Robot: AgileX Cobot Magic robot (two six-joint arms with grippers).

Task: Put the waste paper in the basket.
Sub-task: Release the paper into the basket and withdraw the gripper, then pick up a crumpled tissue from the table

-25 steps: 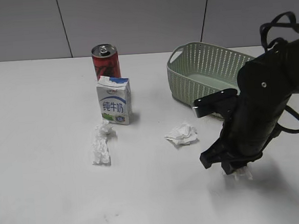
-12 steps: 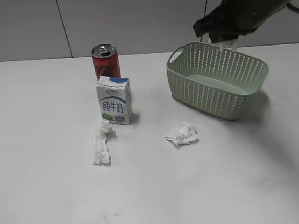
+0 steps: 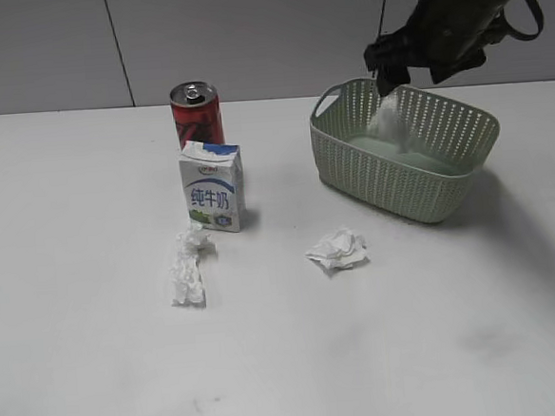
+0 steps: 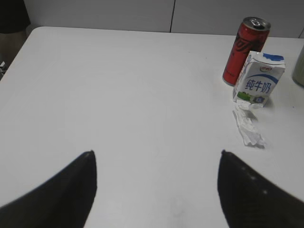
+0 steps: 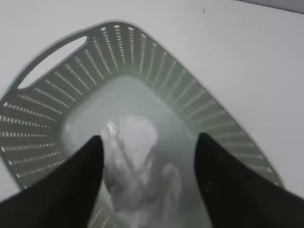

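My right gripper (image 3: pixel 394 74) hangs open over the basket (image 3: pixel 465 171); a blurred wad (image 3: pixel 387 124) lies below it, inside the rim. My left gripper (image 4: pixel 156 164), also open, is nearer the twisted wad (image 3: pixel 188 267); the round wad (image 3: pixel 338 249) sits between.

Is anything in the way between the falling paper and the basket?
Nothing visible is. The paper wad is blurred, just below the right hand and already inside the rim of the basket, whose floor looks bare. The right hand's jaws are apart.
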